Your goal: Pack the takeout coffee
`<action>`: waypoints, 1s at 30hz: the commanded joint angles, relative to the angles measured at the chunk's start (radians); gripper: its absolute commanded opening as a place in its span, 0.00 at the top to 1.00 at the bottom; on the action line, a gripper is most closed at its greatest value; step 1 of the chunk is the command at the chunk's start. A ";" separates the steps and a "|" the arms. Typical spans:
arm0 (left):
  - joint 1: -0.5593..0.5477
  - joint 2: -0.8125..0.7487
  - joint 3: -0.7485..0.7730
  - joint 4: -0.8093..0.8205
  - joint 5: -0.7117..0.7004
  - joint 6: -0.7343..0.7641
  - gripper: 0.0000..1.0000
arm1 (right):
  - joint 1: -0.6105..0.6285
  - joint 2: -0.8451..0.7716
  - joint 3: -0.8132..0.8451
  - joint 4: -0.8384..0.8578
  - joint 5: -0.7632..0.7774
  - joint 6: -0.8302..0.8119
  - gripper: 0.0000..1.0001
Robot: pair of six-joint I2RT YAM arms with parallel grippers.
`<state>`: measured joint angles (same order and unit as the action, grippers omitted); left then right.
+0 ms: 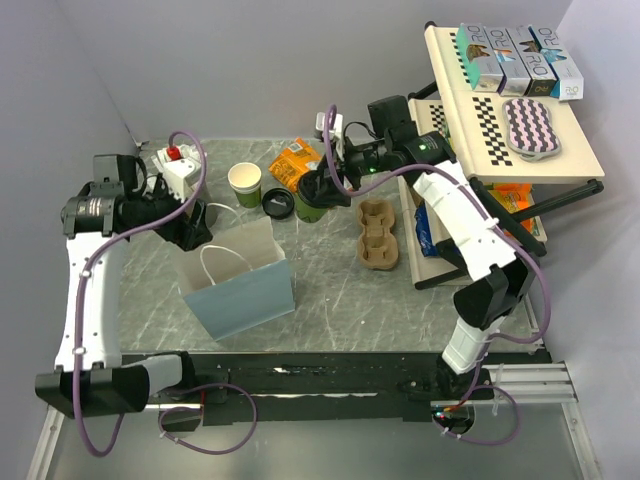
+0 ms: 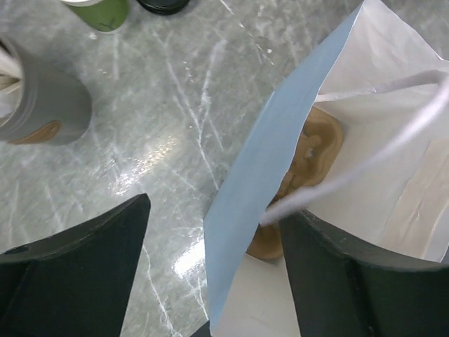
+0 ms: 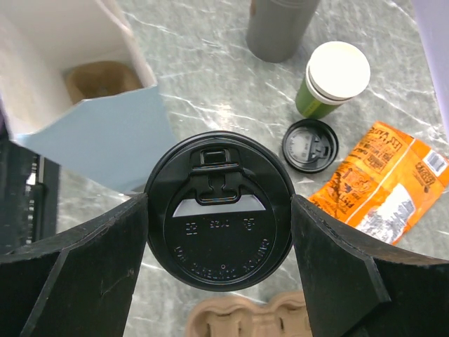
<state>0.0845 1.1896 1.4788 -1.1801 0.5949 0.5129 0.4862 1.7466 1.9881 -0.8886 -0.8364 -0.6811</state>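
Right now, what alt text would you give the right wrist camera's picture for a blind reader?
The right gripper holds the takeout coffee, seen from above as a black lid. Beyond it on the marble table: an open blue paper bag, a lidless cup, a loose lid, an orange snack packet.

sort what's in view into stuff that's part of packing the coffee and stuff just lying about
For the job:
- lidded coffee cup, in the right pincer
- blue paper bag
- brown carrier inside it

Lying about:
- lidless cup
- loose black lid
- orange snack packet
- grey cup
- second carrier, outside the bag
- boxes on the shelf
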 commanded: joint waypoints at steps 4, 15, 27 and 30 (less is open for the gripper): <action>0.004 0.056 0.052 -0.128 0.151 0.108 0.30 | 0.014 -0.127 0.061 0.011 -0.052 0.106 1.00; 0.006 0.079 0.046 -0.191 0.267 0.141 0.79 | 0.185 -0.263 0.077 0.097 -0.024 0.115 1.00; 0.004 -0.036 0.086 -0.075 0.267 -0.002 0.99 | 0.394 -0.249 0.075 0.129 0.080 -0.002 1.00; 0.006 -0.064 0.123 -0.030 0.232 -0.027 0.99 | 0.407 -0.248 0.081 0.138 0.103 -0.001 1.00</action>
<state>0.0860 1.1896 1.5242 -1.3014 0.8345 0.5407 0.8757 1.4975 2.0453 -0.8005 -0.7704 -0.6678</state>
